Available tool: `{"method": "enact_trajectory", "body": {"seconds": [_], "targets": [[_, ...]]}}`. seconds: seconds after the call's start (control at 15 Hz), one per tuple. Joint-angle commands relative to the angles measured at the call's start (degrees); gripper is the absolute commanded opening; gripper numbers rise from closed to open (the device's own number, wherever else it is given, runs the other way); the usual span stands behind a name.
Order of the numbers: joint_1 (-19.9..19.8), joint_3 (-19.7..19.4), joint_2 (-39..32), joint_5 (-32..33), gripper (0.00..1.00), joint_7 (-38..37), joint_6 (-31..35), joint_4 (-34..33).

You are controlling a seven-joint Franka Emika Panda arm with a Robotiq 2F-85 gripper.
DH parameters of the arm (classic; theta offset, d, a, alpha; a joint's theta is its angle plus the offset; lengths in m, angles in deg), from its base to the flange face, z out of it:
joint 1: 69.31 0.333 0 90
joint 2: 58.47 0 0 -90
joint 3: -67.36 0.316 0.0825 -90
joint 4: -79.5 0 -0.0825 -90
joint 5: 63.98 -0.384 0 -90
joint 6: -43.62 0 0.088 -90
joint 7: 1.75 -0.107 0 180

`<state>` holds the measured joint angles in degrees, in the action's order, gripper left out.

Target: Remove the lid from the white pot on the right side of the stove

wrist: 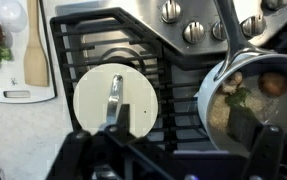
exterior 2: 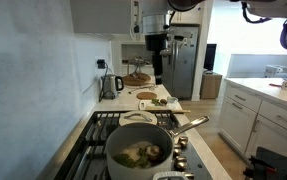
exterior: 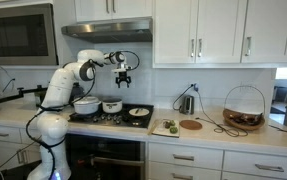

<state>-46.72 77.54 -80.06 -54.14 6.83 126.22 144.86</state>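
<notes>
Wrist view: we see the lid [wrist: 114, 98] lying flat on the stove [wrist: 103, 40] grates, midway between the stove's front and back and off the white pot [exterior: 112, 105]. Our tool [exterior: 124, 76] hangs above, open and empty. A careless descent could knock the lid sliding.

Cropped by the right edge: round white pot [wrist: 251, 100] holding food. Cropped at left: white rectangular cutting board [wrist: 13, 60]. Blurred along the bottom: dark gripper fingers [wrist: 83, 155], spread wide apart. Too small for detail: squat white pot [exterior: 111, 105].
</notes>
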Motion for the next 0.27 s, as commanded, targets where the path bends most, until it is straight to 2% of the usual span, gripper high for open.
{"method": "enact_trajectory", "body": {"seconds": [0.0,0.2], "targets": [[0.4,0.0,0.6,0.0,1.0,0.0,-1.3,-0.4],[0.5,0.0,0.8,0.0,1.0,0.0,-1.5,-0.4]]}}
